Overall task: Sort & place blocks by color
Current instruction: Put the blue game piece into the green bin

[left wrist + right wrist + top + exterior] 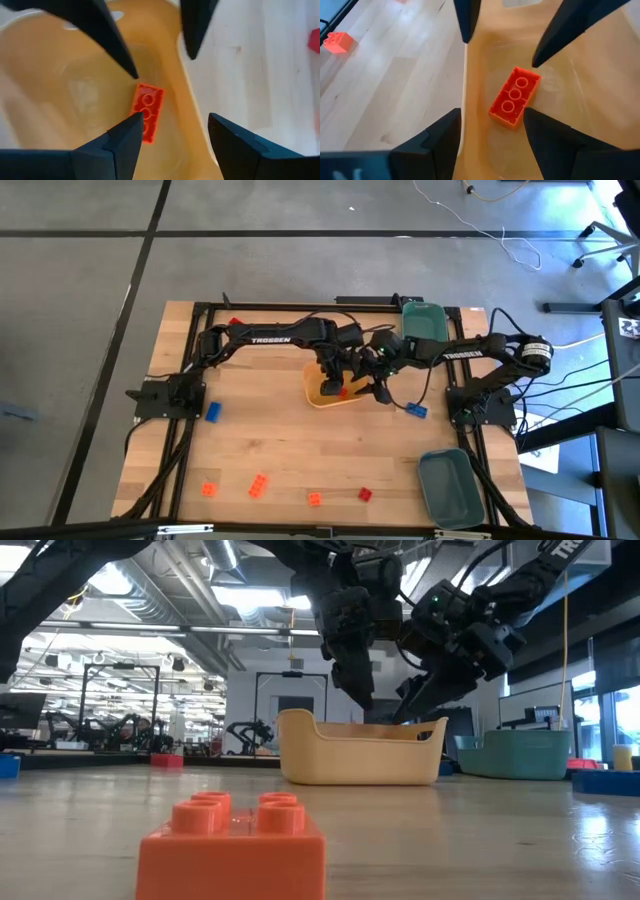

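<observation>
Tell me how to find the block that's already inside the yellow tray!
Look at the middle of the wooden table, where both arms meet over the yellow-orange tray. Inside lies one orange brick, long and flat with a row of round studs. It is the only block in the tray; the other blocks lie loose on the wood.

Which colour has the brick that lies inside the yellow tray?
Orange-red. The brick shows best in the right wrist view.

Nine blocks (259, 486), two teal bins (449, 485), one yellow tray (318, 394).
</observation>
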Controlling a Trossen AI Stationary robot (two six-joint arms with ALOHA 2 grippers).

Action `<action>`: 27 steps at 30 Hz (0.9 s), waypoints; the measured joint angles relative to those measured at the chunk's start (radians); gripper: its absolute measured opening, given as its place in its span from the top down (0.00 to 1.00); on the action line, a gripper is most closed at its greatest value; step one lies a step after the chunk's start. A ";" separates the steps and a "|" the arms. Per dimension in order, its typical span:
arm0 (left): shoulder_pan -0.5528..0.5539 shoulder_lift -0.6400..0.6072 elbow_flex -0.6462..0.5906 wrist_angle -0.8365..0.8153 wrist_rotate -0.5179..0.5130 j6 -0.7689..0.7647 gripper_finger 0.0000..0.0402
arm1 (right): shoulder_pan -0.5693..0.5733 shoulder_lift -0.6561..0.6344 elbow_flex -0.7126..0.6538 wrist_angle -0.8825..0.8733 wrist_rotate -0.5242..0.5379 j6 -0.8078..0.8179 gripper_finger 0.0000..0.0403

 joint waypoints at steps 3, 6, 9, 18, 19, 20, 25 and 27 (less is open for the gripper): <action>0.002 -0.003 0.000 -0.008 -0.048 -0.001 0.46 | -0.001 -0.011 0.012 -0.013 -0.025 0.006 0.46; 0.015 -0.037 0.000 -0.053 -0.102 -0.001 0.46 | -0.004 -0.052 0.045 -0.026 -0.073 0.011 0.46; 0.035 -0.079 0.001 -0.103 -0.128 -0.001 0.46 | -0.010 -0.121 0.074 -0.073 -0.064 0.030 0.46; 0.086 -0.220 0.001 -0.164 -0.220 -0.009 0.46 | -0.016 -0.372 0.203 -0.544 0.201 0.099 0.46; 0.089 -0.235 0.001 -0.172 -0.244 -0.015 0.46 | -0.018 -0.394 0.217 -0.590 0.203 0.131 0.46; 0.093 -0.251 0.001 -0.192 -0.263 -0.020 0.46 | -0.018 -0.413 0.232 -0.635 0.210 0.170 0.46; 0.101 -0.311 0.000 -0.263 -0.325 -0.052 0.46 | -0.022 -0.474 0.257 -0.743 0.241 0.317 0.46; 0.100 -0.334 0.000 -0.266 -0.335 -0.063 0.46 | -0.022 -0.490 0.257 -0.743 0.218 0.369 0.46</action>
